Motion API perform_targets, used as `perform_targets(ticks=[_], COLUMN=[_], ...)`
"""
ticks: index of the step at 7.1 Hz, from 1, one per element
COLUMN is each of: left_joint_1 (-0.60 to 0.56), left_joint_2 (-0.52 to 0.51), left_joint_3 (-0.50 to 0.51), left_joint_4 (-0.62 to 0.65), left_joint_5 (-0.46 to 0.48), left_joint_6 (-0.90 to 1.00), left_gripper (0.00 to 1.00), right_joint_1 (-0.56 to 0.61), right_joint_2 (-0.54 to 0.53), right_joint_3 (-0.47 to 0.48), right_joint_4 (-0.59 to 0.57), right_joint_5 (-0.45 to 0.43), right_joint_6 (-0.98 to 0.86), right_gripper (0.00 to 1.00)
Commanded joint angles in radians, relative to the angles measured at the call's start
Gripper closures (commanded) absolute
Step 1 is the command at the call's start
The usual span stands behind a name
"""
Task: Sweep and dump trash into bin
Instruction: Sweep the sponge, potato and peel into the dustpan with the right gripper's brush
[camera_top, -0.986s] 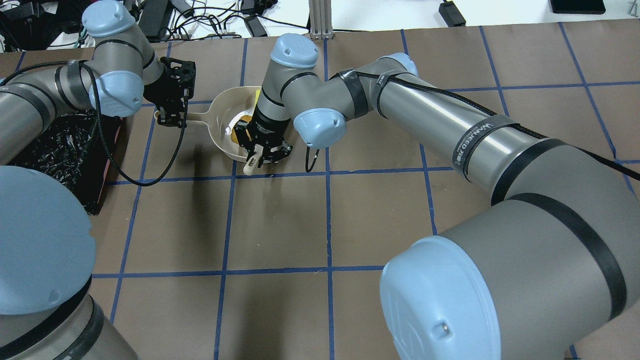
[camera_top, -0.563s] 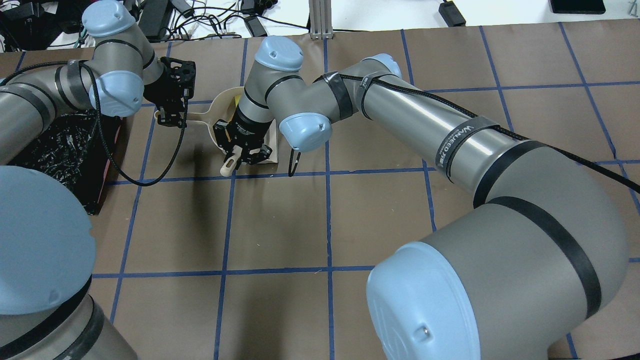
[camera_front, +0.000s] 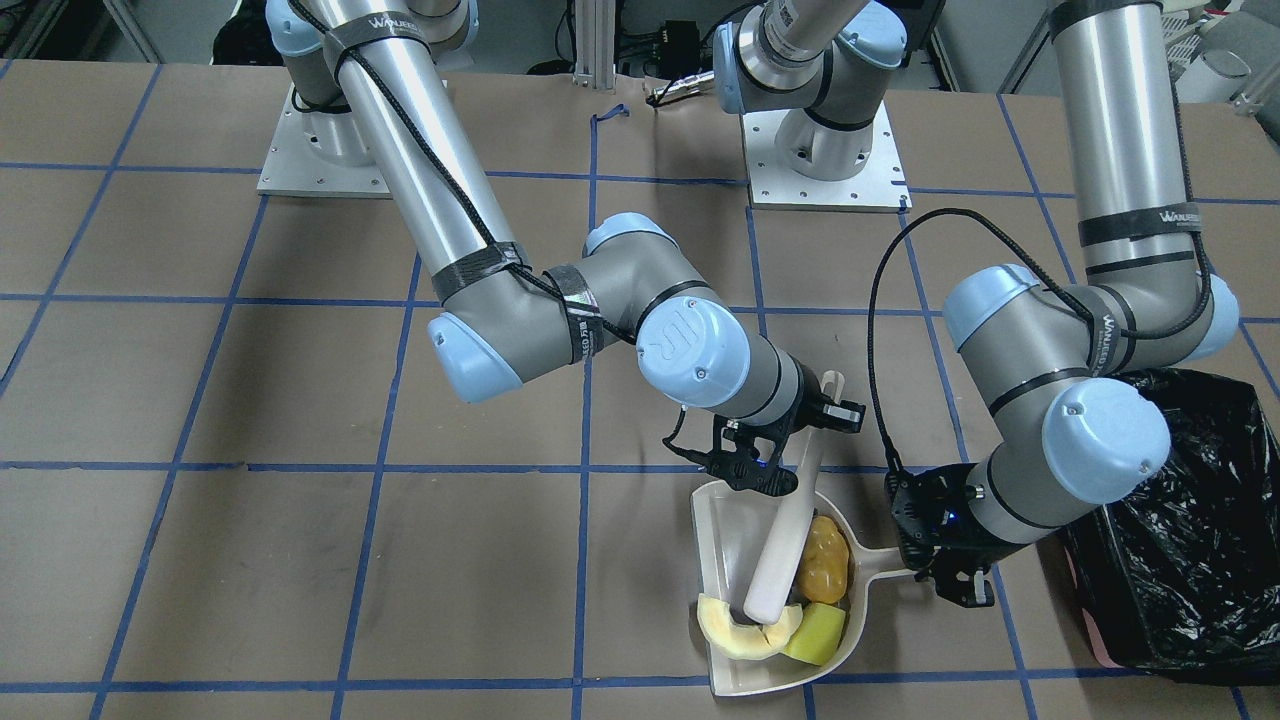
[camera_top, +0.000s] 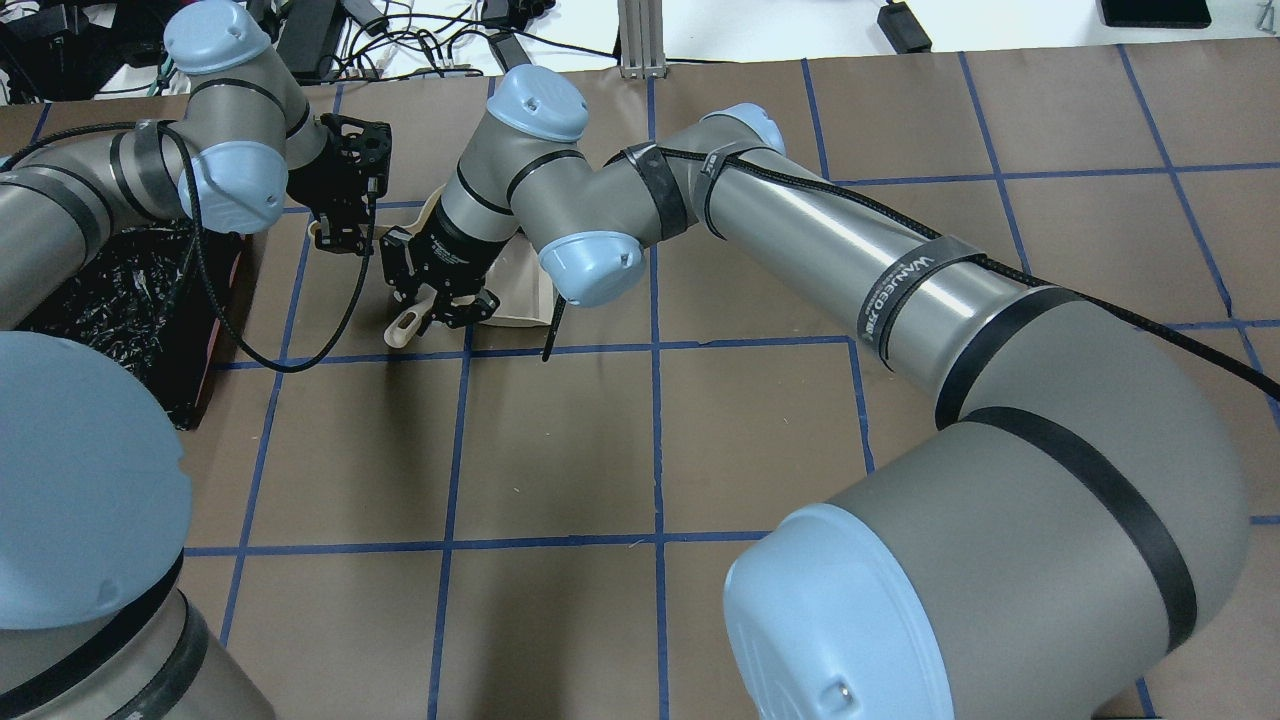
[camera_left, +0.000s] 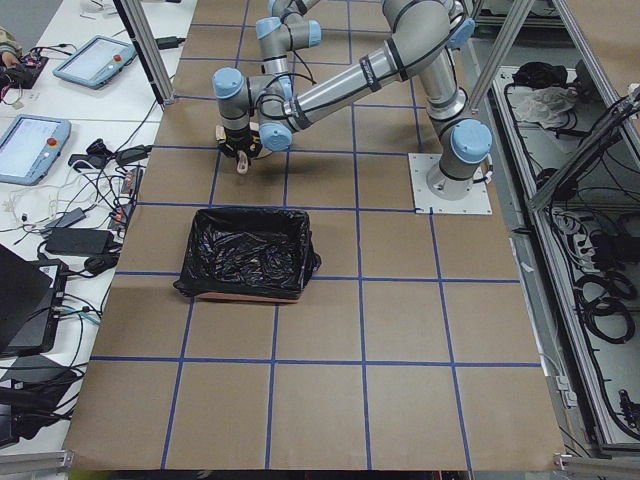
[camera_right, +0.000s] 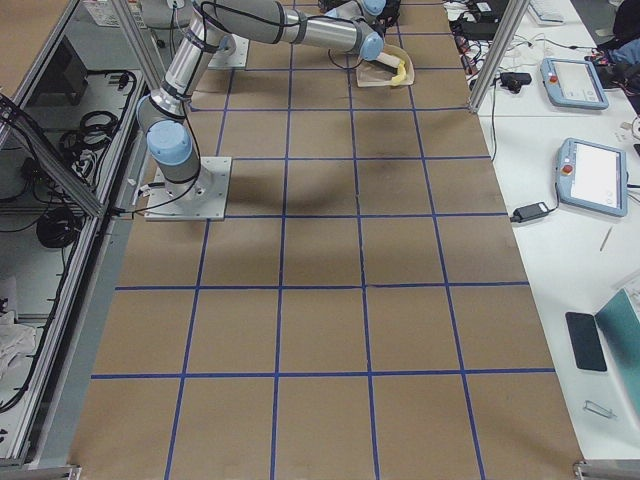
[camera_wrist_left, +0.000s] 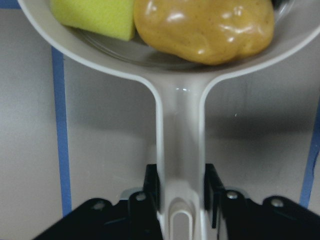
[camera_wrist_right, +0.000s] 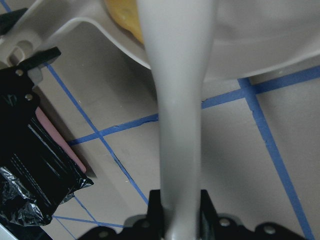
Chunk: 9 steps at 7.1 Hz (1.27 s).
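Note:
The beige dustpan (camera_front: 725, 540) lies on the table and holds all three pieces: the golden-brown potato lump (camera_front: 822, 562), the pale melon slice (camera_front: 742, 632) and the yellow-green wedge (camera_front: 815, 636). My left gripper (camera_front: 950, 572) is shut on the dustpan's handle (camera_wrist_left: 180, 145); the potato (camera_wrist_left: 205, 30) and the wedge (camera_wrist_left: 95, 17) show just beyond it. My right gripper (camera_front: 772, 452) is shut on a cream brush handle (camera_wrist_right: 180, 100), whose far end rests in the pan by the melon slice. In the overhead view my right gripper (camera_top: 440, 290) hides the trash. The black-lined bin (camera_front: 1180, 560) stands beside my left arm.
The bin also shows in the overhead view (camera_top: 120, 300) at the left edge and in the exterior left view (camera_left: 245, 255). Brown paper with blue tape grid lines covers the table (camera_top: 640, 450). Cables and power bricks (camera_top: 420, 40) lie beyond the far edge.
My right arm has swung left in the overhead view, carrying the brush across the dustpan toward its handle side, and now covers the pan's contents. The left arm has not moved.

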Motion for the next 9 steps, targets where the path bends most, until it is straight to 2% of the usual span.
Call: perform_targets(ticks=[1, 6, 8, 9], left_joint_1=[-0.002, -0.003, 0.0, 0.014], left_joint_2=[0.001, -0.001, 0.004, 0.008], left_joint_3=[0.0, 0.0, 0.001, 0.002], left_joint_4=[0.002, 0.002, 0.002, 0.002], left_joint_5=[0.0, -0.002, -0.009, -0.018], left_joint_6=[0.0, 0.0, 0.007, 0.012], left_gripper=[1.0, 1.0, 1.0, 1.0], right_joint_1=[0.001, -0.01, -0.069, -0.114], right_joint_2=[-0.036, -0.119, -0.156, -0.177], right_joint_3=[-0.006, -0.006, 0.005, 0.005], right_joint_4=[0.033, 0.101, 0.228, 0.351], right_joint_5=[-0.001, 0.016, -0.045, -0.085], right_joint_6=[0.02, 0.105, 0.038, -0.093], right_gripper=[1.0, 1.0, 1.0, 1.0])
